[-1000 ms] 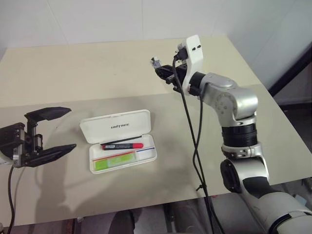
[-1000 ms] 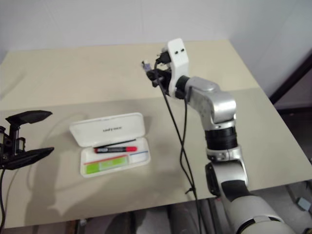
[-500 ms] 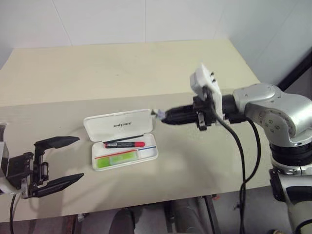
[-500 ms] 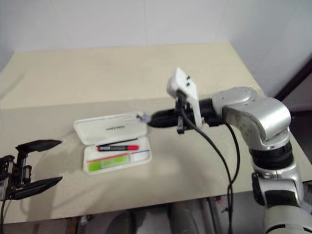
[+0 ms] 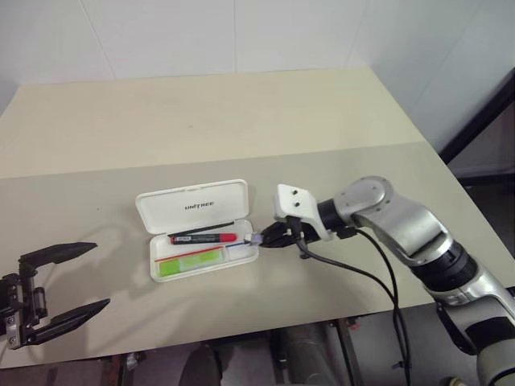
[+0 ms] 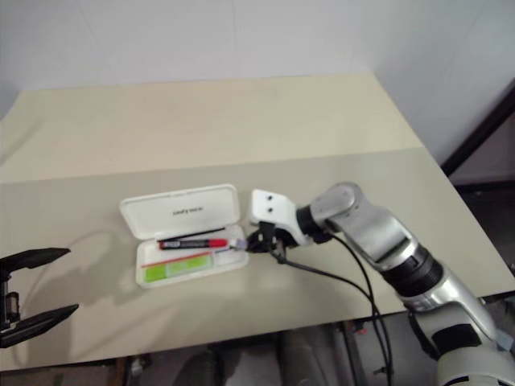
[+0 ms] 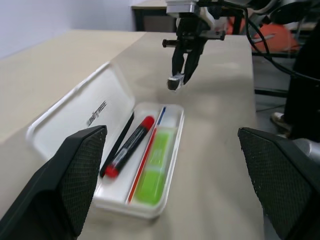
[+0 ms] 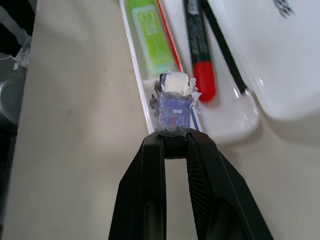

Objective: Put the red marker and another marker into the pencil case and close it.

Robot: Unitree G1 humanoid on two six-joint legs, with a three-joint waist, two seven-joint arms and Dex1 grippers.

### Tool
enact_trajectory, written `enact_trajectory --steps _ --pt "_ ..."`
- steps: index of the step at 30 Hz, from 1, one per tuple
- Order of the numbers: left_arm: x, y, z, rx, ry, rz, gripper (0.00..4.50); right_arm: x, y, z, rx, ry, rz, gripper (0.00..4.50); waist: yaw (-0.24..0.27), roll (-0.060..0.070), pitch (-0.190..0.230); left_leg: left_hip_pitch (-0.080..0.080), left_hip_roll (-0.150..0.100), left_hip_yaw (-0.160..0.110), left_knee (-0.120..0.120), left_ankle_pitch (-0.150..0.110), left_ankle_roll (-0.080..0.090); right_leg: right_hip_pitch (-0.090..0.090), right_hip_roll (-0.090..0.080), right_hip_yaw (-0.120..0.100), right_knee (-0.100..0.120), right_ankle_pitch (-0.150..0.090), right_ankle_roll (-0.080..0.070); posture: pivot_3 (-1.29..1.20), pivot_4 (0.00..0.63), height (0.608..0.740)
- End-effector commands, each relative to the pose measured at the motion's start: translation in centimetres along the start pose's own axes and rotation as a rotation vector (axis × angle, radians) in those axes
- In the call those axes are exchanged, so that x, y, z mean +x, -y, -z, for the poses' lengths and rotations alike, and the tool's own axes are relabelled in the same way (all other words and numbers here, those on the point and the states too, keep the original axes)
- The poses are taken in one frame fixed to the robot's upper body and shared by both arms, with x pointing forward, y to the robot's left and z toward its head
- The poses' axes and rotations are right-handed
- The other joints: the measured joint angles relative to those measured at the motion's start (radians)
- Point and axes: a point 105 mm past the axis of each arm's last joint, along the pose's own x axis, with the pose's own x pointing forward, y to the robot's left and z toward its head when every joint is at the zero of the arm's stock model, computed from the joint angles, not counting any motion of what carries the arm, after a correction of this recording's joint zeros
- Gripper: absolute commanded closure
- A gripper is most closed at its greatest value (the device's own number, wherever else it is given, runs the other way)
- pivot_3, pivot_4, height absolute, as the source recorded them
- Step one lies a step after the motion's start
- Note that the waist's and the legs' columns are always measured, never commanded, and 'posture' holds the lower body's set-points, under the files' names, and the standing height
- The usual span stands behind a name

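Observation:
The white pencil case [image 5: 193,206] lies open on the table, lid tipped back. In its tray lie the red marker [image 5: 206,239], black with a red cap, and another marker, the light-green highlighter [image 5: 190,260]. My right gripper [image 5: 261,239] hovers at the tray's right end, shut on a small grey-white block [image 8: 173,105] with a blue label. In the right wrist view the block hangs just above the tray's end, beside the red cap [image 8: 202,82]. My left gripper [image 5: 100,275] stands open with nothing in it, well to the left of the case near the table's front edge.
The beige table [image 5: 241,121] stretches far behind the case. A black cable [image 5: 354,273] trails from the right wrist across the front right of the table. The table's front edge runs close below the case.
The right arm swung down from high behind the case and brought the block to the tray's right end. The left gripper sank back toward the front left corner, still open.

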Motion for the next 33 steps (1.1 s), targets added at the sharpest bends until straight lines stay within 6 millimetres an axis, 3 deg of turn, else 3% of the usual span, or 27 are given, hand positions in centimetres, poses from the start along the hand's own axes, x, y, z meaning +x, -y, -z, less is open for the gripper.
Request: enact_trajectory --steps 1,6,19,31,33 --pt "-0.8 0.1 -0.3 0.023 -0.012 -0.020 0.00 0.5 0.1 -1.2 -0.077 0.006 0.006 4.21 0.000 0.000 0.000 0.000 0.000 0.000 0.000 0.000 -0.001 0.000 0.000 0.000 0.000 0.000 0.000 0.00 0.150 0.740" --pt "-1.1 0.1 0.1 0.019 -0.026 -0.032 0.00 1.8 -0.1 -1.9 -0.098 0.006 -0.012 4.21 0.002 -0.001 -0.001 0.000 0.000 0.000 0.000 -0.001 -0.002 0.000 0.000 0.000 0.002 0.000 0.000 0.00 0.150 0.740" --pt "-0.2 -0.1 -0.2 0.045 -0.014 -0.032 0.00 3.0 0.4 -0.6 -0.126 -0.067 -0.010 4.21 -0.001 -0.002 -0.001 0.001 0.000 0.000 0.002 -0.001 -0.002 0.000 0.000 0.000 0.005 0.000 0.000 0.00 0.150 0.740" --pt "0.2 -0.5 -0.5 0.059 -0.001 -0.033 0.00 1.9 -0.7 -1.2 -0.154 -0.050 -0.081 0.14 0.001 -0.003 -0.002 0.001 0.000 0.000 0.002 -0.001 -0.002 0.000 0.000 0.000 0.005 0.000 0.000 0.00 0.150 0.740" --pt "0.4 -0.6 -0.6 0.061 0.006 -0.036 0.00 1.1 -1.3 -1.5 -0.160 -0.038 -0.109 0.06 0.001 -0.003 -0.002 0.001 0.000 0.000 0.002 -0.001 -0.002 0.000 0.000 0.000 0.005 0.000 0.000 0.00 0.150 0.740"
